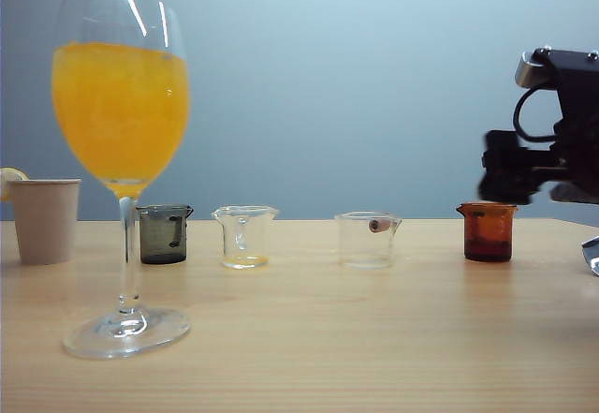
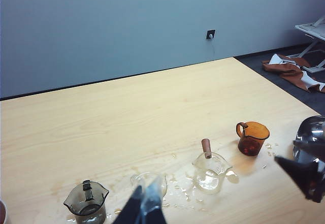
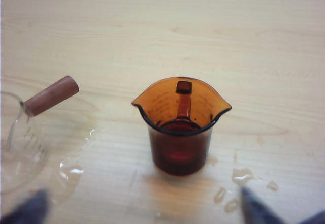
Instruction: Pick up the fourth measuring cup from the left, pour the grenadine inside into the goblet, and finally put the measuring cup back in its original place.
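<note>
Four cups in the row: the fourth measuring cup [image 1: 487, 231] is the amber one, last on the right, standing upright on the counter [image 1: 309, 338], well apart from the goblet [image 1: 122, 151].
Grenadine: a dark red pool [image 3: 179, 155] fills the lower part of the amber cup; none shows in the goblet yet, which holds only orange juice.
Cup's features: its handle [image 3: 183, 99] is on the far side from the right wrist camera, with a spout to either side of the rim.
Right hand: the right hand [image 3: 142, 209] is beside the amber cup, fingers spread wide with the cup between and ahead of them, holding nothing.
Step in hand: the approach to grasp, as I judge it. Best to bring the fingers level around the cup's body below the flared rim, centred, and close gently so the cup stays upright and the syrup does not slop.
Nearest neighbour: a clear cup with a brown wooden handle [image 3: 51, 95] stands next to the amber cup; keep the near finger off it.
Wet patch: spilled droplets [image 3: 238, 176] lie around the amber cup's base, so it may slide.
Left hand: the left hand [image 2: 144, 209] hovers above the clear cups, away from the amber cup; it is closed.
</note>
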`<state>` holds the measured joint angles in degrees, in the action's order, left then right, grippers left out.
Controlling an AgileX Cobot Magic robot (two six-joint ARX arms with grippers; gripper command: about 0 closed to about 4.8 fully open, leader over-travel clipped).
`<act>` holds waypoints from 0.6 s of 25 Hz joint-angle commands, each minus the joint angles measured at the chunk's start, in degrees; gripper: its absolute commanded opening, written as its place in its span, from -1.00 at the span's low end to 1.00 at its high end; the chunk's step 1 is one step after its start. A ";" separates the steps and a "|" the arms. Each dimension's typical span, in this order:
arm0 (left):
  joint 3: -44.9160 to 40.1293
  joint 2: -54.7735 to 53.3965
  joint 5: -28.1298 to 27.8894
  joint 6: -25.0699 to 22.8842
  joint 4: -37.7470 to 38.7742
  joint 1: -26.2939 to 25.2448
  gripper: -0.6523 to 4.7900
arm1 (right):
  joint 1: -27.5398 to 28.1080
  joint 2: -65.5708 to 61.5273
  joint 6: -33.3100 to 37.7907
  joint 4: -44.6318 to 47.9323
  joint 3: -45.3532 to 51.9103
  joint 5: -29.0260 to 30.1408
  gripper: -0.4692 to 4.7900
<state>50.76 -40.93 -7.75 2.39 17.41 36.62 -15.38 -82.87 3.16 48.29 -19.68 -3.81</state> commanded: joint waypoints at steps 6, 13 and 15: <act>0.44 0.11 -0.17 0.00 -0.79 -0.07 -0.78 | 0.17 -12.31 -0.15 10.43 -2.82 -0.11 1.00; 0.44 0.11 -0.15 0.00 -0.79 -0.07 -0.78 | 1.81 -17.33 -0.15 10.36 -7.72 -0.52 1.00; 0.44 0.11 -0.15 0.00 -0.79 -0.07 -0.78 | 4.33 -17.55 -0.15 10.10 -8.24 1.29 1.00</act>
<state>50.76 -40.93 -7.75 2.39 17.41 36.60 -11.77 -100.53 2.98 57.80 -27.57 -3.88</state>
